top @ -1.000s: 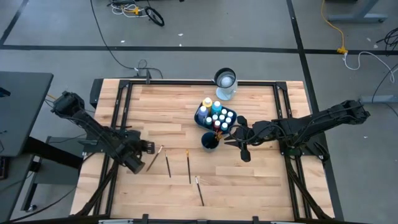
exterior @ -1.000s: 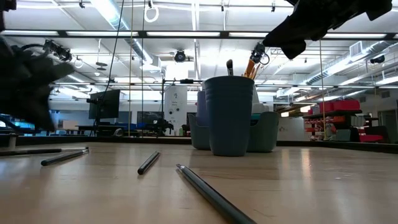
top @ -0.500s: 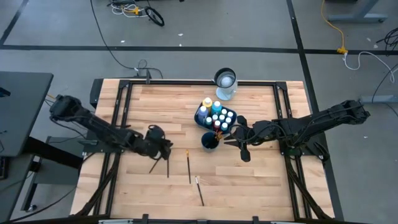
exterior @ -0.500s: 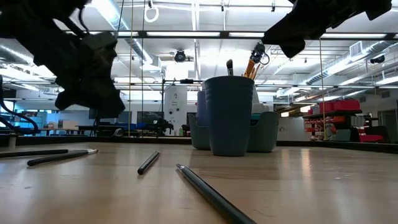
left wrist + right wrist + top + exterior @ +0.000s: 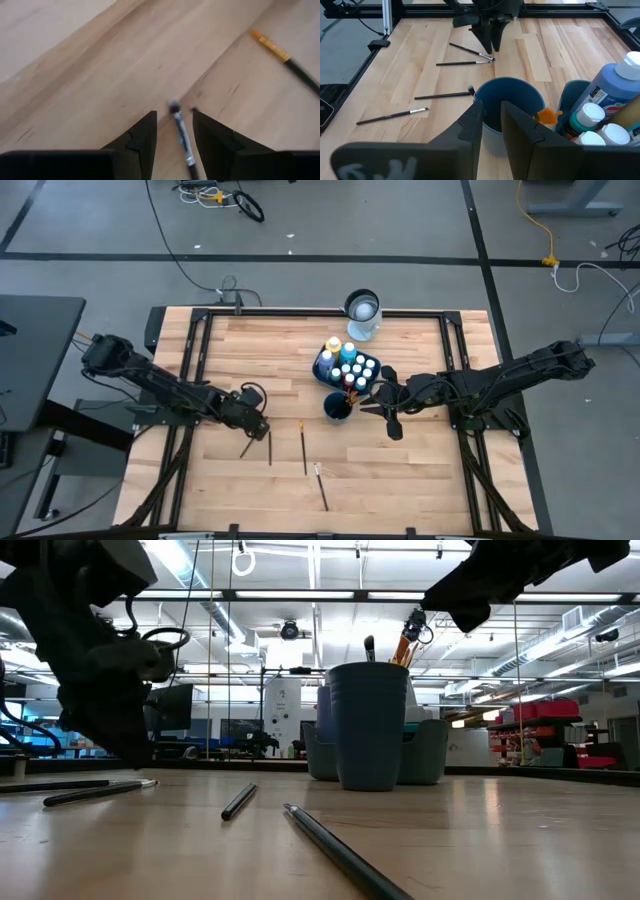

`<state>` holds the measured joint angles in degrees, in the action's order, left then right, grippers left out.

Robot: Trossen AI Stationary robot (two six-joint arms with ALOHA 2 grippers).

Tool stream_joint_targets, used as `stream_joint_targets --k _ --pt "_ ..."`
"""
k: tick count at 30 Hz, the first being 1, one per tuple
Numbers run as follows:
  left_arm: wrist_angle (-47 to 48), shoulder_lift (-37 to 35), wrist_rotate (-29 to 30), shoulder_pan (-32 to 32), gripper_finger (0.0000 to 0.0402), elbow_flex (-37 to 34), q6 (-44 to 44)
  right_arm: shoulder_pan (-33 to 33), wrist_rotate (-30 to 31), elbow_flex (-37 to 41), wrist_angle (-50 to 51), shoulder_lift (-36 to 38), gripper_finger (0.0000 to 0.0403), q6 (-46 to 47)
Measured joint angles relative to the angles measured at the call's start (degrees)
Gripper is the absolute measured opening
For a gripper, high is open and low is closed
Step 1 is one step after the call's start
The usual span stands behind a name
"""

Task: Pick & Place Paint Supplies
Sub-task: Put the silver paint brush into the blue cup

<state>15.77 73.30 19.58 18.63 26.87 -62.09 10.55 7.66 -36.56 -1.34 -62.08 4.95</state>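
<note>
Left jaws parted | brush [image 5: 181, 131] lies between them on table [image 5: 75, 75] | right jaws: cannot tell

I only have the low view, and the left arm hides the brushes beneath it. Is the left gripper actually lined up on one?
Observer: Yes. In the left wrist view the left gripper is open, and a brush lies on the wood between its fingers, metal-collared end first.
Operator: How many brushes are loose on the table?
Observer: The high view shows four loose brushes. The left gripper is over the two leftmost, where their ends nearly meet.
Operator: Where is the right arm?
Observer: The right gripper hovers just right of the blue cup, well away from the loose brushes.
</note>
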Motion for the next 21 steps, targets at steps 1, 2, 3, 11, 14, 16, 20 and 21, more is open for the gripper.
stream_joint_targets --k 1,2,3,11,14,16,20,21 --pt "-0.8 0.3 0.2 0.0 0.0135 0.0 0.0 0.0 0.0 0.0 0.0 0.0 0.0072 0.0" --pt "-2.1 1.4 0.3 0.0 0.0135 0.0 -0.1 0.0 0.0 0.0 0.0 0.0 0.0072 0.0" --pt "-3.2 2.4 0.4 0.0 0.0135 0.1 0.0 0.0 0.0 0.0 0.0 0.0 0.0072 0.0" --pt "-6.8 10.3 0.6 0.1 0.0133 0.5 1.4 0.0 0.0 0.0 -0.2 0.0 0.0072 -0.1" --pt "-6.8 10.3 0.5 0.0 0.0122 0.4 1.0 0.0 0.2 0.0 -0.2 0.0 0.0072 -0.1" --pt "-6.6 9.7 0.1 0.0 0.0107 0.2 2.1 0.0 0.4 0.0 -0.2 0.0 0.0072 -0.1" --pt "-6.0 9.7 -0.1 0.0 0.0062 0.2 2.8 0.0 0.4 0.0 -0.2 0.0 0.0072 -0.3" --pt "-5.9 9.7 -0.1 0.0 0.0048 0.2 2.7 0.0 0.4 0.0 -0.2 0.0 0.0072 -0.3"
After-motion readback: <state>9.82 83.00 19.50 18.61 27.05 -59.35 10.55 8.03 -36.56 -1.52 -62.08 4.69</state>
